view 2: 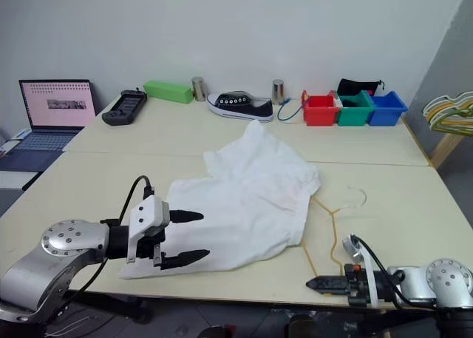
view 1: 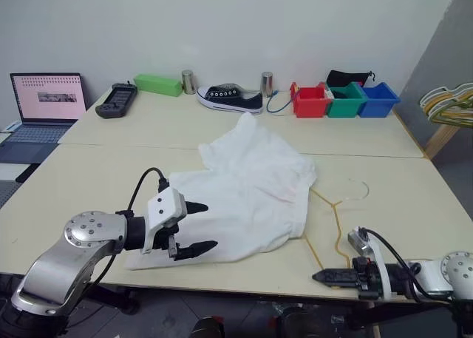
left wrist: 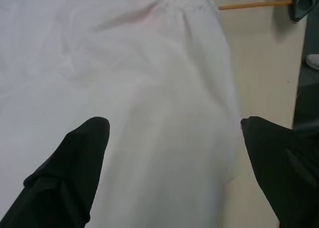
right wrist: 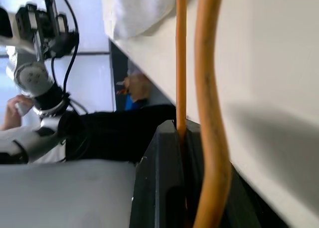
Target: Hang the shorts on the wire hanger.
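Left eye view: shorts (view 1: 251, 194) lie crumpled mid-bench, partly over the wire hanger (view 1: 336, 216). Left gripper (view 1: 194, 228) hovers spread at their near hem; right gripper (view 1: 322, 276) pinches the hanger's wire. Soft, light cloth probably grips best by the waistband.

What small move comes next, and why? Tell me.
Probably shift the hanger with the right gripper and keep the left one still: its open fingers hover over the cloth, while the right gripper is shut on the wire hanger at the table's front edge.
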